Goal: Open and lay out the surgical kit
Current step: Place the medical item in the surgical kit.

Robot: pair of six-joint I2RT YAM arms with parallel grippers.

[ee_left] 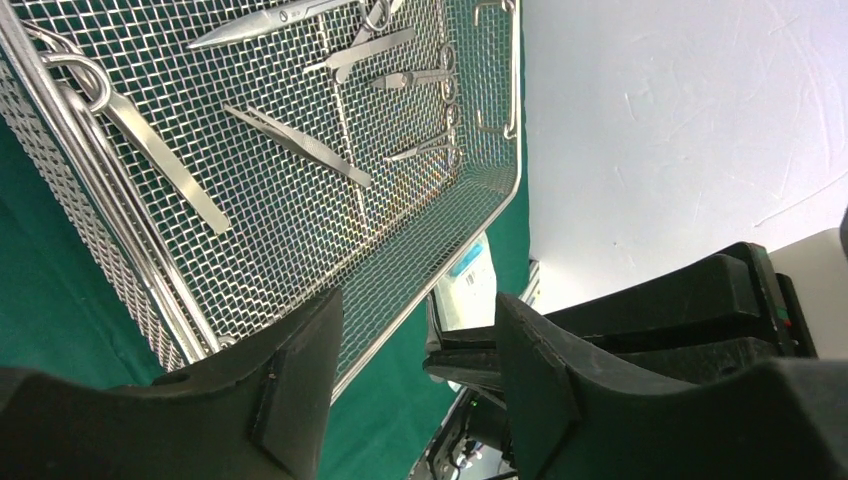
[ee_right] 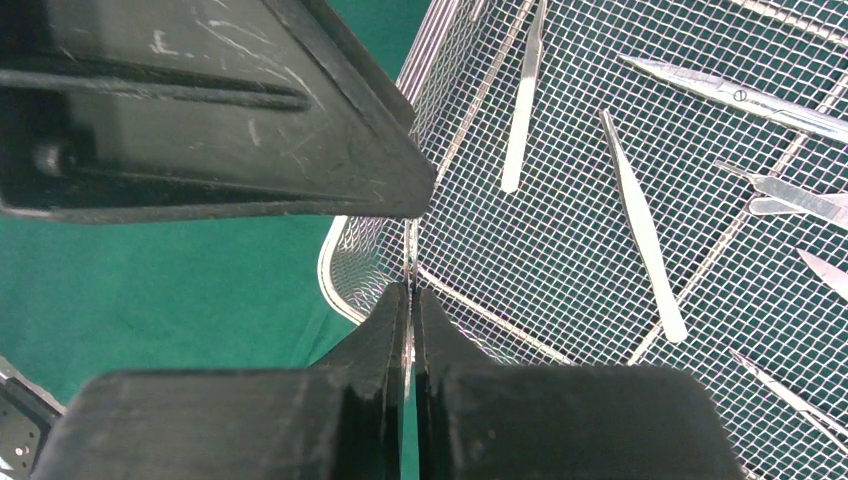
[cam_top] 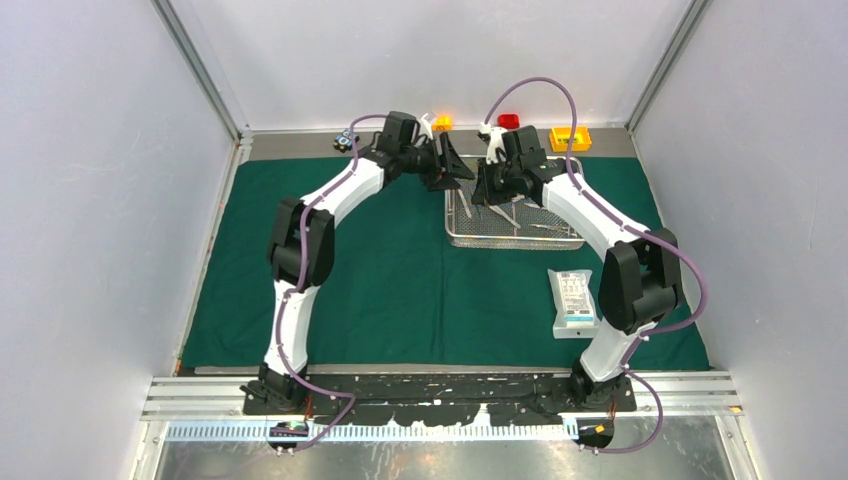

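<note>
The dark green drape (cam_top: pixel 380 280) lies spread on the table. The steel wire-mesh tray (cam_top: pixel 515 243) sits on its far right part, holding several silver instruments such as tweezers (ee_left: pixel 300 147) (ee_right: pixel 640 230). The flat white pouch (cam_top: pixel 574 300) lies on the drape in front of the tray. Above the tray's left side, my right gripper (cam_top: pixel 482 190) (ee_right: pixel 411 290) is shut on a slim silver instrument (ee_right: pixel 409 255), seen edge-on. My left gripper (cam_top: pixel 455 165) (ee_left: pixel 418 300) faces it, open, with that instrument's tip (ee_left: pixel 430 322) between its fingers, not touching them.
A yellow box (cam_top: pixel 570 138), a red block (cam_top: pixel 508 121) and an orange block (cam_top: pixel 442 123) stand on the grey strip behind the drape. White walls close in the left, back and right sides. The arm bases sit at the near edge.
</note>
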